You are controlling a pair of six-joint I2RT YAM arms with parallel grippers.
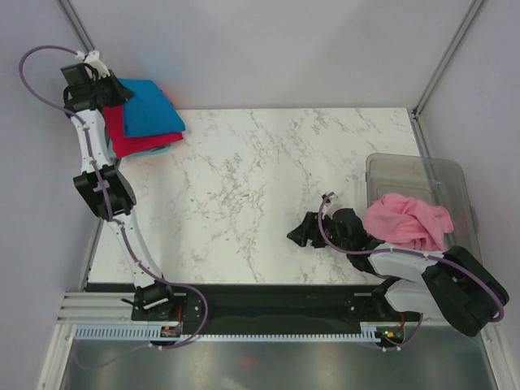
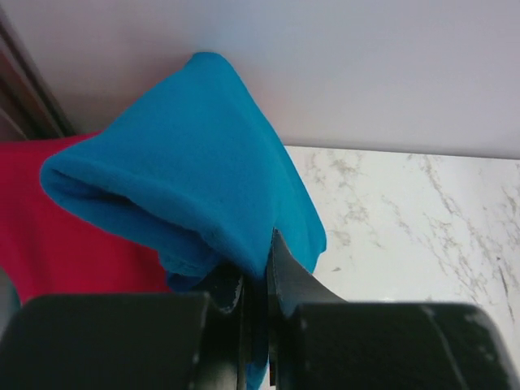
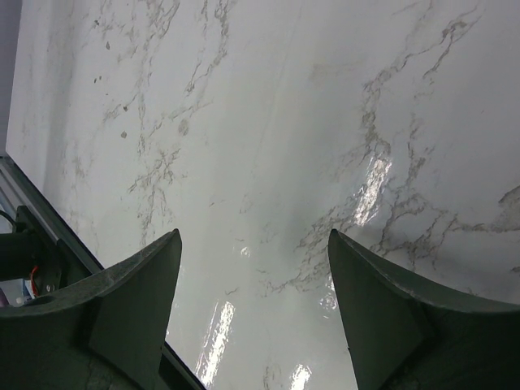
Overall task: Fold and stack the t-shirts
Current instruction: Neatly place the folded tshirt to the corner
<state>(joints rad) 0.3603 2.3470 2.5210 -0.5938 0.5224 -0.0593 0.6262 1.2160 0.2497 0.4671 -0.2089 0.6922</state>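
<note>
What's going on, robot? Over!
Left gripper shut on blue shirt, atop red shirt. Right gripper open, empty. Pink shirt in tub. Nothing seen blocking.

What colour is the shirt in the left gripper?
Bright blue; the shirt pinched by the left gripper shows best in the left wrist view.

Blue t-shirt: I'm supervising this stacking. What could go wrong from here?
The left pincer grips the bright blue cloth t-shirt; retreating before opening could unfold it or drag it off the crimson red cloth t-shirt. The stack sits at a corner of the marble table and might slip off.
</note>
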